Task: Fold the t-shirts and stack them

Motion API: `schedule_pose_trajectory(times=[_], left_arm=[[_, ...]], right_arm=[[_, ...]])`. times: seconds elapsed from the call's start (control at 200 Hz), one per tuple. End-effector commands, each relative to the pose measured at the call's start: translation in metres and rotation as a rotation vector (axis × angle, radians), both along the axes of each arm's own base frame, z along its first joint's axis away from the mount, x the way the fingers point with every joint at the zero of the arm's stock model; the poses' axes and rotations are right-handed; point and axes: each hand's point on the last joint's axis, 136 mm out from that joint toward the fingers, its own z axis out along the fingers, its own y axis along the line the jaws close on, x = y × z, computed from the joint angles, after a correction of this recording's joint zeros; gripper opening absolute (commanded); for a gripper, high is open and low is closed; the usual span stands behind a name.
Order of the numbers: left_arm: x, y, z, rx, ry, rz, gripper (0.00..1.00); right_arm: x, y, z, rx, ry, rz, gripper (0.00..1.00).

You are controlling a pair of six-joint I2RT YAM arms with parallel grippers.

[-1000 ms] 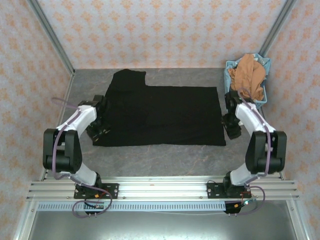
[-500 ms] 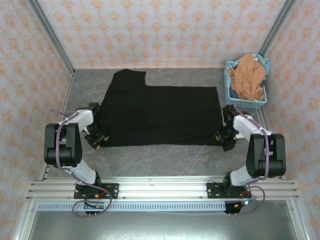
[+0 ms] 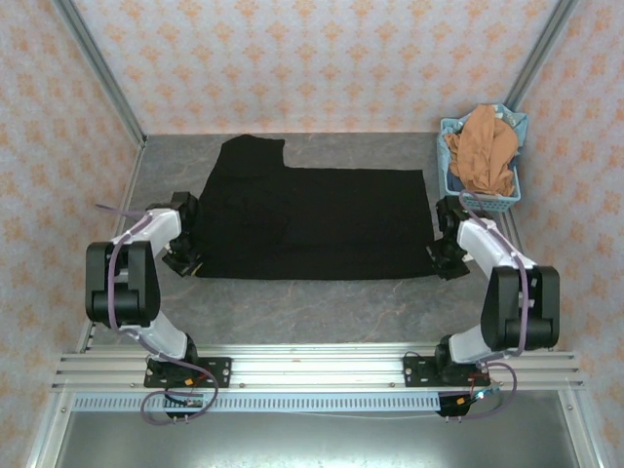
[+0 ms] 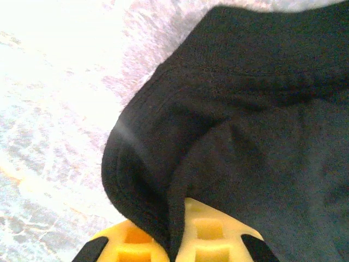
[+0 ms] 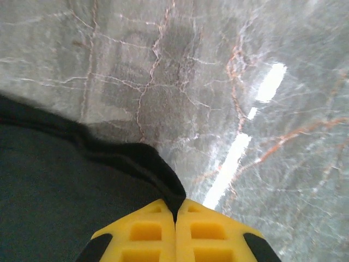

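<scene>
Pinching both near corners of the black t-shirt (image 3: pixel 312 219).
Your left gripper (image 4: pixel 175 228) is clamped tight on its collar end, your right gripper on its hem. It lies spread flat on the table (image 3: pixel 312 307), and the orange-brown t-shirt (image 3: pixel 483 151) sits heaped in the blue basket (image 3: pixel 485 202) at far right.

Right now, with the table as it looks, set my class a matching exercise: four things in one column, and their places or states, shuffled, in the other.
Things:
1 black t-shirt
2 orange-brown t-shirt
3 light blue basket
4 left gripper

Places or states:
A heaped in a container
B shut on a corner of black cloth
C spread flat on the table
D standing at the table's far right corner

Pairs: 1-C, 2-A, 3-D, 4-B.
</scene>
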Motion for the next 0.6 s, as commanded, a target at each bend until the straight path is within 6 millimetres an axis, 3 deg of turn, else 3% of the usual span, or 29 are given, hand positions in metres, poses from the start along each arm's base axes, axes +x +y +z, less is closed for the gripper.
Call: schedule_pose_trajectory(times=[0.0,0.18,0.36,0.485,0.53,0.595], left_arm=[[-0.026,0.020,0.012,0.120,0.041,0.014,0.00],[-0.053,0.012,-0.014,0.089,0.118,0.030,0.00],[-0.056,0.009,-0.023,0.070,0.142,0.020,0.01],[-0.048,0.010,-0.004,0.095,0.103,0.006,0.35],[-0.044,0.012,0.010,0.121,0.072,0.002,0.45],[-0.034,0.013,0.032,0.158,0.016,-0.001,0.53]], right_arm=[[-0.033,-0.022,0.012,-0.127,0.088,-0.002,0.00],[-0.067,-0.013,-0.022,-0.079,0.191,-0.045,0.00],[-0.070,-0.008,-0.036,-0.049,0.226,-0.055,0.00],[-0.064,-0.011,-0.022,-0.068,0.193,-0.048,0.34],[-0.060,-0.013,-0.013,-0.080,0.163,-0.044,0.41],[-0.054,-0.014,0.002,-0.097,0.115,-0.032,0.48]])
